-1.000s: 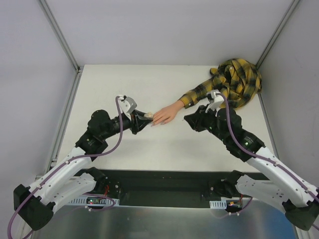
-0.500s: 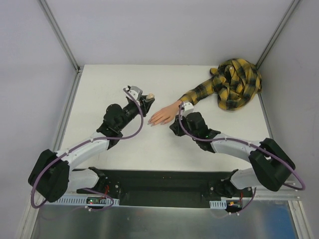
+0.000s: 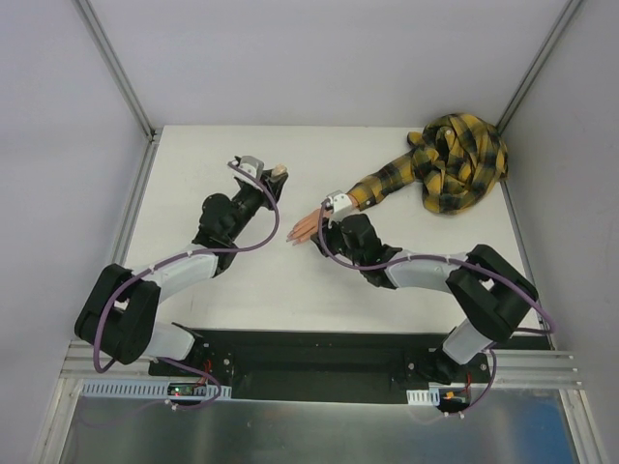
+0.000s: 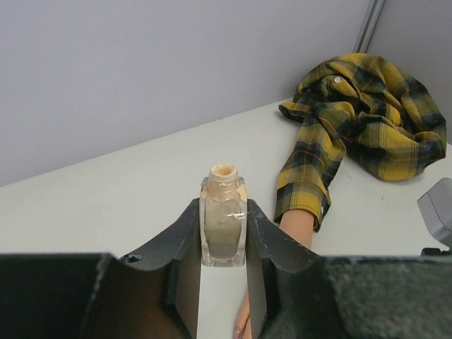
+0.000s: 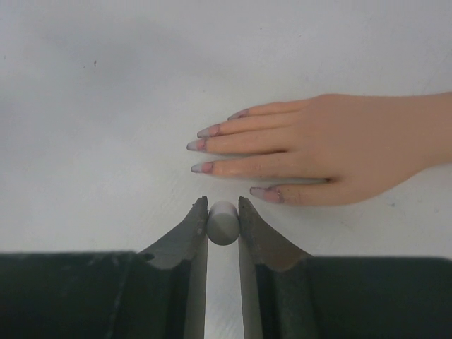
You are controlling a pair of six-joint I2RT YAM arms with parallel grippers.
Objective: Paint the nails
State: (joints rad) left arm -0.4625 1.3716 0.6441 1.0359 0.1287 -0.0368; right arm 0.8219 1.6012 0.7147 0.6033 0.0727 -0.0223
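Observation:
The mannequin hand (image 5: pixel 325 152) lies palm down on the white table, fingers pointing left. Its pale lilac-pink nails (image 5: pixel 201 168) show smudged tips. The yellow-black plaid sleeve (image 3: pixel 379 184) runs back to the right. My right gripper (image 5: pixel 222 205) is shut on a small grey round brush cap (image 5: pixel 223 223), just below the thumb nail (image 5: pixel 263 191). The brush itself is hidden. In the top view this gripper (image 3: pixel 321 228) covers part of the hand (image 3: pixel 302 230). My left gripper (image 4: pixel 224 236) is shut on the uncapped beige bottle (image 4: pixel 224 220), held upright to the left of the hand (image 3: pixel 279 174).
The rest of the plaid shirt (image 3: pixel 460 160) lies bunched in the back right corner of the table (image 3: pixel 242 280). Grey walls with metal posts stand close on the left, back and right.
My left gripper has carried the bottle away from the hand, back and to the left. My right gripper has moved left and down and now hangs over the hand.

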